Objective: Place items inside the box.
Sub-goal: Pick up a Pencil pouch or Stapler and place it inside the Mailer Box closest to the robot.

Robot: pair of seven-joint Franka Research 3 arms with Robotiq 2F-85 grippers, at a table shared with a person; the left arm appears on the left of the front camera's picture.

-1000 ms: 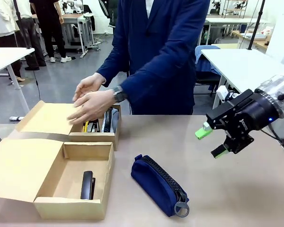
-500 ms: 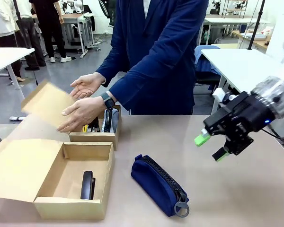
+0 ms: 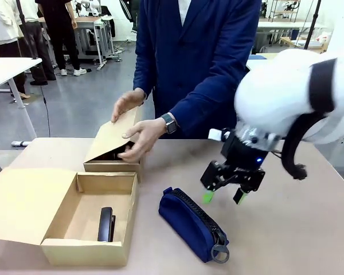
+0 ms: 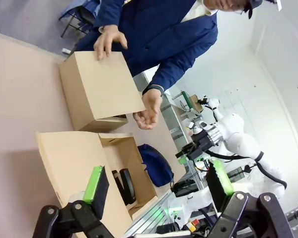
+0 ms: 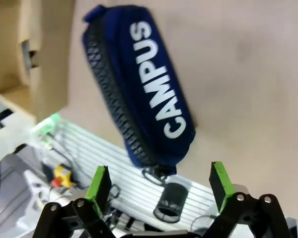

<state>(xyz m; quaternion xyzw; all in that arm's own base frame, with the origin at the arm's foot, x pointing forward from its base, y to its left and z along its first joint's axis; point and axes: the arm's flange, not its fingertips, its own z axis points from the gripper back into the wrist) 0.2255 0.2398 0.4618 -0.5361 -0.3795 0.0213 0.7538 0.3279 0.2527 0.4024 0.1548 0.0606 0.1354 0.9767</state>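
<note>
A navy zip pencil case [image 3: 192, 223] printed CAMPUS lies on the table at front centre. It is also in the right wrist view [image 5: 149, 89] and as a small shape in the left wrist view [image 4: 156, 166]. My right gripper [image 3: 223, 197] hangs open just above and right of the pencil case, holding nothing [image 5: 159, 183]. The open cardboard box [image 3: 86, 252] at front left holds a black stapler [image 3: 106, 224]. My left gripper [image 4: 156, 183] is open high up off to the left, with nothing between its fingers.
A second cardboard box [image 3: 112, 166] stands behind the open one. A person's hands [image 3: 139, 137] press its lid [image 3: 110, 137] down. The open box's flap [image 3: 23, 203] spreads to the left. Bare table lies right of the pencil case.
My right arm has swung left and down from the table's right side to just above the pencil case. The person has folded the far box's lid from open to nearly shut.
</note>
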